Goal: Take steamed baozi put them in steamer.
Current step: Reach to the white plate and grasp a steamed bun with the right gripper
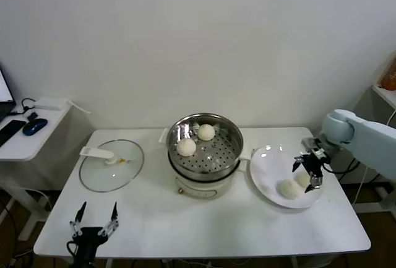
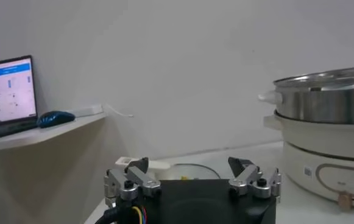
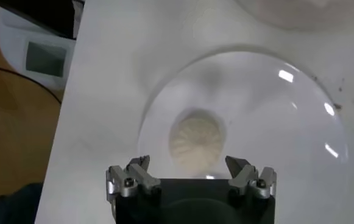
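Note:
The steel steamer sits mid-table on its cream pot base and holds two baozi. Two more baozi lie on the white plate at the right. My right gripper hovers open just above the plate, over the baozi nearest the plate's right rim. In the right wrist view a pleated baozi lies on the plate between the spread fingertips of my right gripper. My left gripper is parked open at the table's front left; in its own view the gripper is empty.
A glass lid with a white handle lies flat at the table's left. A side desk with a blue mouse stands further left. The steamer rises to the side of the left wrist view, with a laptop on the desk.

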Tool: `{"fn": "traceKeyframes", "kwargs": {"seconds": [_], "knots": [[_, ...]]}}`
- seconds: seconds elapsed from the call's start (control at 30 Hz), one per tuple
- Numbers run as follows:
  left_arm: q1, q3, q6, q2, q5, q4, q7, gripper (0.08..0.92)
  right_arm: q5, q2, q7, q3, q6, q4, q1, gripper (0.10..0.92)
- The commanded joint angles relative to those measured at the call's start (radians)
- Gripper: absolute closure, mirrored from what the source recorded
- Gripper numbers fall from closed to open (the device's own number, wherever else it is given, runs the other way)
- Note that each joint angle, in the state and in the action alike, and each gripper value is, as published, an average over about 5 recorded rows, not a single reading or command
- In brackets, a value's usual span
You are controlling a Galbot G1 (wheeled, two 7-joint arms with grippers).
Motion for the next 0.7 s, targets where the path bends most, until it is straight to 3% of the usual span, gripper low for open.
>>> {"fn": "traceKeyframes", "kwargs": {"seconds": [0.03, 0.7], "knots": [[0.003, 0.000, -0.002, -0.001, 0.000, 0.002, -0.001, 0.177, -0.075, 0.038, 0.017, 0.081, 0.008, -0.064, -0.117, 0.203], [0.000, 0.001, -0.003, 0.000, 0.002, 0.020, -0.001, 0.177, -0.109, 0.132, 0.033, 0.130, 0.014, -0.151, -0.161, 0.203]]}}
